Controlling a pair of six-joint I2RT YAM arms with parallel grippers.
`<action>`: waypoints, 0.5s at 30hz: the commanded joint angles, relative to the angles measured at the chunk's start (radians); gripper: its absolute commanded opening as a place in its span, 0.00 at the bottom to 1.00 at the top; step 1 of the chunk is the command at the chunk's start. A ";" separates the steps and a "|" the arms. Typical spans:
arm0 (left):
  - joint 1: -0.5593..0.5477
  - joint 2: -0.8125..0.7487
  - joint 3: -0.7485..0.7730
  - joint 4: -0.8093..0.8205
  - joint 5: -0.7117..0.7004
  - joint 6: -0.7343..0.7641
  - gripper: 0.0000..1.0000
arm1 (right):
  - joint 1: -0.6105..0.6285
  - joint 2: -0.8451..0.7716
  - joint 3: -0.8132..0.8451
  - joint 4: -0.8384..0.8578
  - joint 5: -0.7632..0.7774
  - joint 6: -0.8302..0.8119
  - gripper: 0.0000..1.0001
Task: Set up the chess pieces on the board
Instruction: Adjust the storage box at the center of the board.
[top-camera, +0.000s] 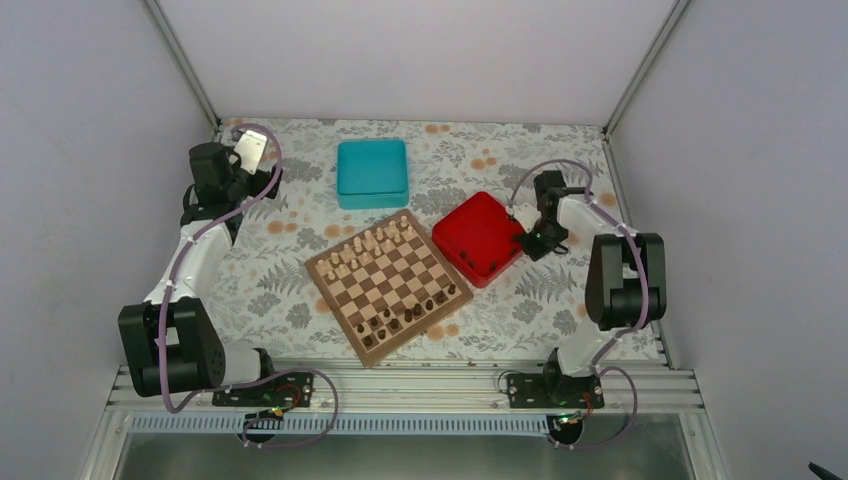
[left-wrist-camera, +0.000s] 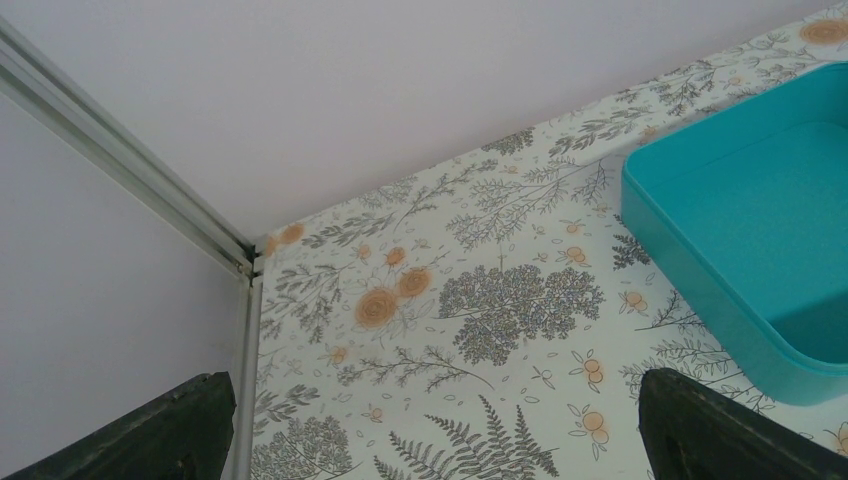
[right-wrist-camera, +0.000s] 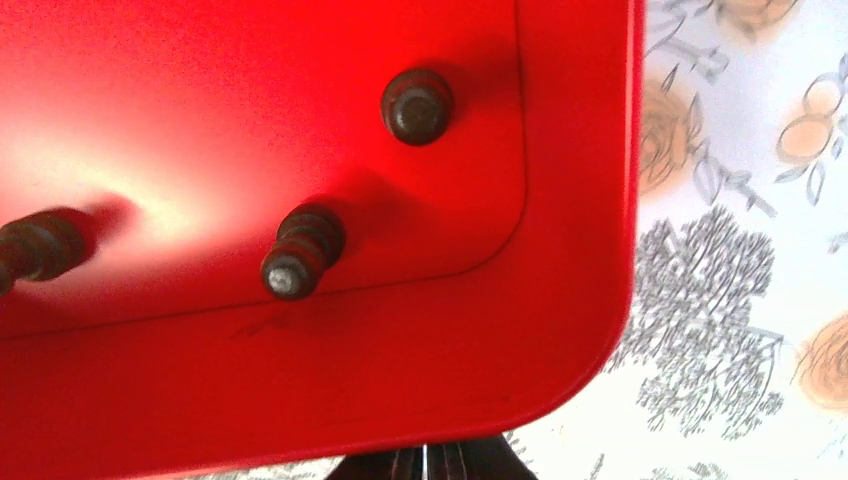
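Note:
The board lies slanted at the table's middle. Dark chess pieces stand along its near right side, pale ones along the far left side. In the right wrist view, three more dark chess pieces lie inside the red tray. My right gripper is shut, pressed close against the outside of the tray's corner, its tips hidden by the wall. From above, the right gripper sits at the tray's right corner. My left gripper is open over bare table at the far left, holding nothing.
The red tray lies just right of the board. A teal box stands behind the board and to the right of the left gripper; its wall shows in the left wrist view. Enclosure walls close the back and sides.

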 joint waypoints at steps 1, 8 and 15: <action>0.005 -0.007 -0.008 0.015 0.016 -0.003 1.00 | -0.009 0.062 0.084 0.047 -0.026 -0.003 0.04; 0.006 -0.008 -0.009 0.017 0.011 -0.004 1.00 | -0.009 0.163 0.199 0.062 -0.028 -0.009 0.04; 0.008 -0.010 -0.013 0.019 0.011 -0.004 1.00 | -0.007 0.285 0.359 0.062 -0.048 -0.018 0.04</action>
